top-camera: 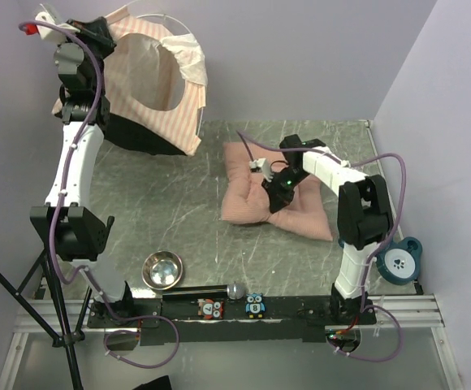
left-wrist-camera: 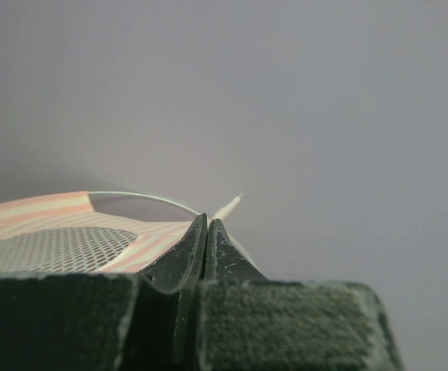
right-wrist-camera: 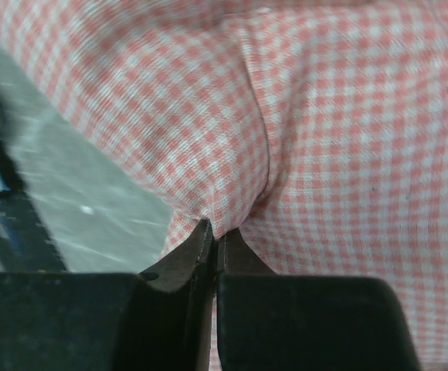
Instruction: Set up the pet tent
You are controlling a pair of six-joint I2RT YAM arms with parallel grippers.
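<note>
Both grip: left gripper point(left-wrist-camera: 207, 224) tent point(top-camera: 150, 77), right gripper point(right-wrist-camera: 216, 233) cushion point(top-camera: 304, 211).

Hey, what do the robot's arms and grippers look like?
The left arm and right arm have white links, black joints and purple cables tied alongside. The left gripper and right gripper have black tapered fingers on blocky black bodies.

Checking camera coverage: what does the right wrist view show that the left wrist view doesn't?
Only right wrist: the right gripper shut on a fold of the checked cushion, grey table beside it. Only left wrist: the left gripper shut on the striped pet tent, with its mesh panel and thin white pole. Both: closed black jaws pinching pink-and-white fabric.
</note>
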